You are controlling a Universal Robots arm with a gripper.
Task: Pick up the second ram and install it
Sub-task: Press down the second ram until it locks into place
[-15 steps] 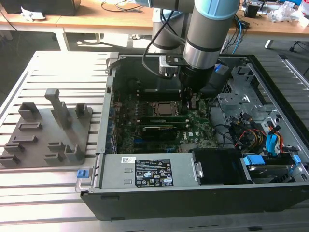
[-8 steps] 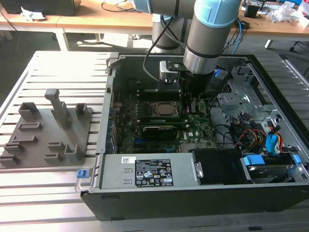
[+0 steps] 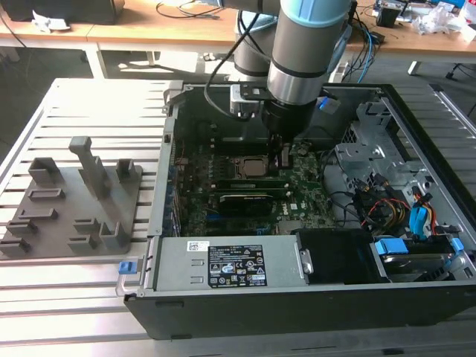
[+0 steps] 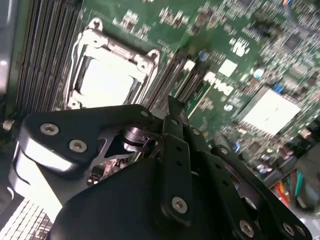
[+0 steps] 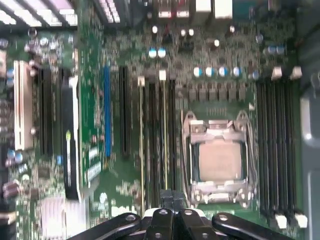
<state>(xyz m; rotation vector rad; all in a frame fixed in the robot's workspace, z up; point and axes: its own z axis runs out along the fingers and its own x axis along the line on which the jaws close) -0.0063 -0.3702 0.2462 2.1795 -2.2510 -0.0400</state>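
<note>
**While the Stick's Seat Stays Hidden, a Crooked Press Is the Danger**

Because the gripper's (image 3: 281, 158) own body covers the contact, the risks here are judged, not seen.

At the exterior view's left, well away from the CPU socket (image 3: 249, 165), the grey holder tray (image 3: 67, 201) lies outside the case and I can see no stick in it. Inside the case, the gripper hangs low over the motherboard (image 3: 223, 216), just to the exterior view's right of the socket.

In the first wrist view the fingertips (image 5: 167, 196) are drawn nearly together. What I take for the second ram (image 5: 163, 140) stands on edge in a slot just beside the socket, and one end runs in under the tips. I cannot tell whether the tips pinch it or only bear on it. Another stick (image 5: 141, 150) stands a slot farther from the socket.

If the stick is tilted or its notch is off, pushing down could bend it or strain the slot. One latch may also catch while the other stays open. A drift toward the socket could knock its metal frame. Farther to the exterior view's right, the coloured cables (image 3: 405, 212) lie well clear of the socket and pose little threat.
</note>
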